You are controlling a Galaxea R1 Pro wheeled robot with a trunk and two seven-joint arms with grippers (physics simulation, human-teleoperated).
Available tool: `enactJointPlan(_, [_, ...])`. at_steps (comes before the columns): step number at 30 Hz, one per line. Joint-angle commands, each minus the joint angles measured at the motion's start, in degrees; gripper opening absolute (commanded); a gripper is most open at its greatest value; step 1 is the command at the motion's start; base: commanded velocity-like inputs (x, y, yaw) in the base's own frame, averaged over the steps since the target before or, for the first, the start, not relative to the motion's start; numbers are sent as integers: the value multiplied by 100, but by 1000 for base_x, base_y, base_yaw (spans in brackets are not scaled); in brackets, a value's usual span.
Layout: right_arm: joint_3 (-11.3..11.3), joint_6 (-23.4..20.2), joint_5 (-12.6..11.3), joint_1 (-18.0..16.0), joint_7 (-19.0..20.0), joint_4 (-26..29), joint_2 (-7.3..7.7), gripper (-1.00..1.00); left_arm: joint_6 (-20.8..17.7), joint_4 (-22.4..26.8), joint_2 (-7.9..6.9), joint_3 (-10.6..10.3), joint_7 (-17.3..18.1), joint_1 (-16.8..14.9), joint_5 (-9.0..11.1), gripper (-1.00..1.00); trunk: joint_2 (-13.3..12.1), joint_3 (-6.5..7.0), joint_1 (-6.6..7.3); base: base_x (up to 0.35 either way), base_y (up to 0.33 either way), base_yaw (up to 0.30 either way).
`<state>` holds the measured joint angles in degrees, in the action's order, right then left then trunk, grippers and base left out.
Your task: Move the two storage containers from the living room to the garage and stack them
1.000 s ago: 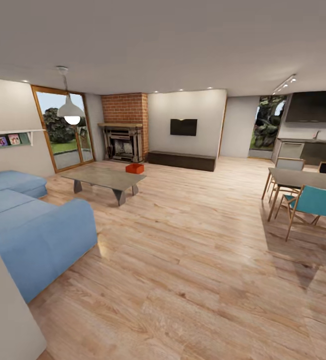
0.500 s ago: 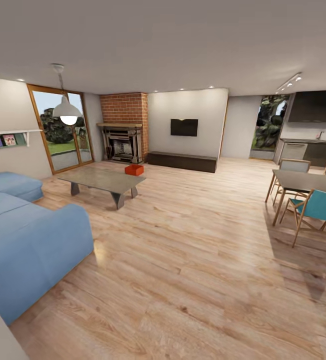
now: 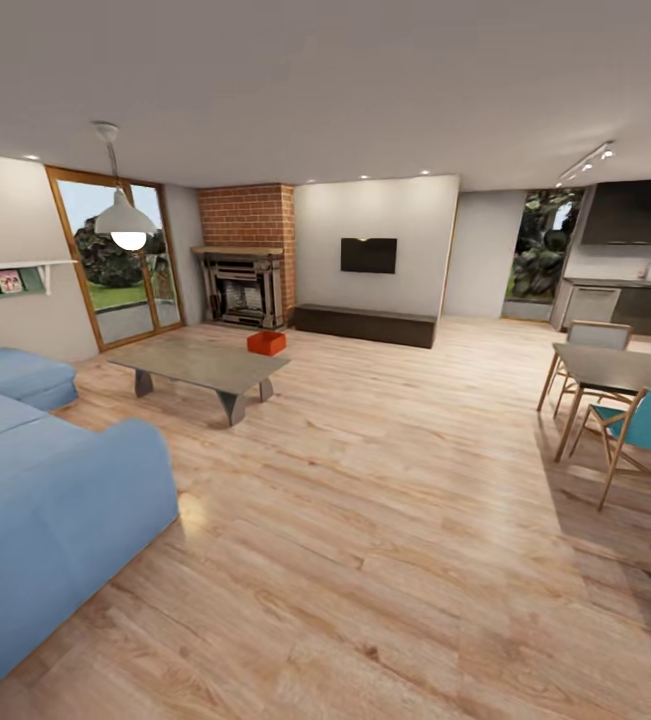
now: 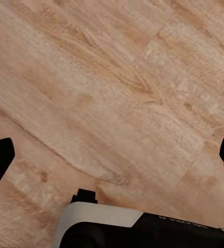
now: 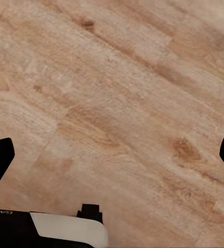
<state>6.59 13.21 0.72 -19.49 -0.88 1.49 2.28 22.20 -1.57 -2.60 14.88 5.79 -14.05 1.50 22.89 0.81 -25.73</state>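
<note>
**Living room layout from the head camera**

The sofa (image 3: 50, 520) sits at the near left, with the coffee table (image 3: 205, 365) beyond it. One storage container (image 3: 266, 343) rests on the floor (image 3: 385, 520) just behind the table's far end, in front of the fireplace (image 3: 243, 285). A television (image 3: 369, 255) hangs on the wall right of the fireplace (a low bench beneath it). The dining table (image 3: 620, 368) and chairs stand at the far right.

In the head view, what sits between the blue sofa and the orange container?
The grey coffee table stands between the blue sofa and the orange container, which sits by the table's far end, on the wood floor.
</note>
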Motion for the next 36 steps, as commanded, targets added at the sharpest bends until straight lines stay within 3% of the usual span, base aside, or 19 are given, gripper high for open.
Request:
enactJointPlan(1, [30,15,7,-2,-9,-7,1,100,22,-18,0,42,45,-3,17,100,3,-2,-5,325,0,0])
enactJointPlan(36, [7,15,-45,-2,-48,-22,-129,100,22,-18,14,42,45,-2,17,100,3,-2,-5,325,0,0])
